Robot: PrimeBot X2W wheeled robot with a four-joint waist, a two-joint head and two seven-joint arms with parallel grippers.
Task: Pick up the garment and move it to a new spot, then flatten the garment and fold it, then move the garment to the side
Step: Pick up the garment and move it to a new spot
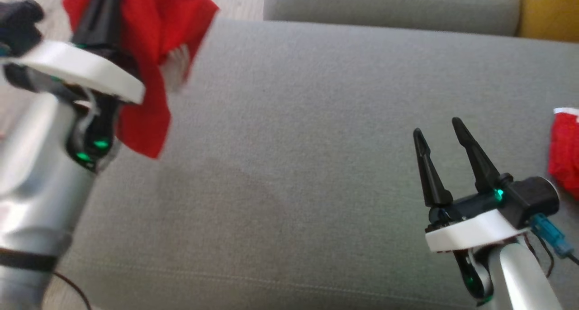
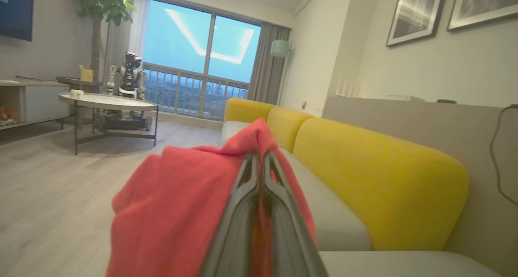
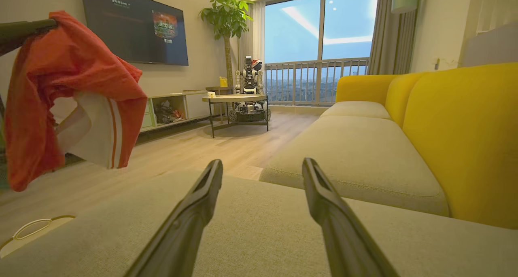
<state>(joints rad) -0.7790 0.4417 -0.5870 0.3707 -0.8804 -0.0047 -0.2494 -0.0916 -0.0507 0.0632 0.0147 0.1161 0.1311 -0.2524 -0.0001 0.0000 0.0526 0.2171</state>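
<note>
Grey sofa seat point(image 1: 316, 142), yellow backrest point(image 3: 465, 139), wood floor point(image 3: 182, 147); red garment point(image 1: 154, 29) hangs aloft.

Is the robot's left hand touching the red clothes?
Touching. In the left wrist view the left gripper is shut on the red garment, with cloth pinched in its closed jaws.

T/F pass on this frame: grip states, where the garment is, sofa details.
1. The left gripper is shut on the red garment. True.
2. The garment lies flat on the grey seat cushion. False: it hangs bunched from the left gripper, lifted off the cushion.
3. The right gripper is open and holds nothing. True.
4. The sofa's back cushions are blue. False: they are yellow.
5. A second red item lies on the cushion at the head view's right edge. True.
</note>
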